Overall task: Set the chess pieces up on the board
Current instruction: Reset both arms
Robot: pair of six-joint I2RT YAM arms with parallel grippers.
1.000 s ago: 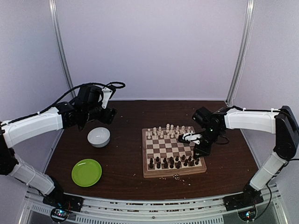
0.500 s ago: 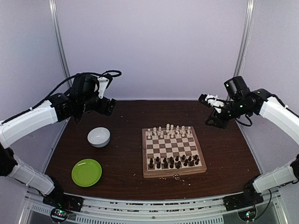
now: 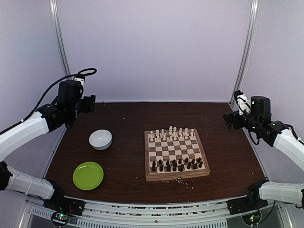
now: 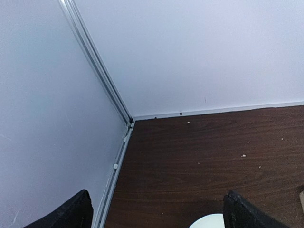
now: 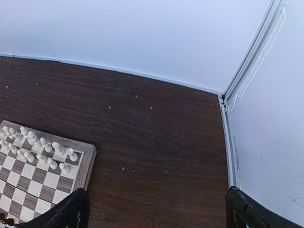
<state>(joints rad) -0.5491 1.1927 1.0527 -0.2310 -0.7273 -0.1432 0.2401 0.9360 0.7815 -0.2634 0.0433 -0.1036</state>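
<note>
The board (image 3: 147, 156) lies right of the table's middle. Cream chess pieces (image 3: 171, 133) fill its two far rows, and dark chess pieces (image 3: 176, 165) fill its two near rows. My left gripper (image 3: 88, 103) hangs high over the back left corner, far from the board. In the left wrist view the left gripper (image 4: 156, 211) is open and empty over bare wood. My right gripper (image 3: 230, 118) hangs high by the back right corner. The right gripper (image 5: 159, 211) is open and empty too. The board's corner (image 5: 88, 156) and cream pieces (image 5: 42, 147) show at its left.
A white bowl (image 3: 100, 138) sits left of the board, and its rim (image 4: 209, 222) shows under the left gripper. A green plate (image 3: 88, 175) lies near the front left. Pale crumbs (image 3: 180, 180) lie at the board's front edge. Walls and corner posts (image 3: 246, 52) close in the table.
My right gripper rose from the board's right side, swung back to the right corner and opened wide. My left arm pulled back and left, its gripper opening fully.
</note>
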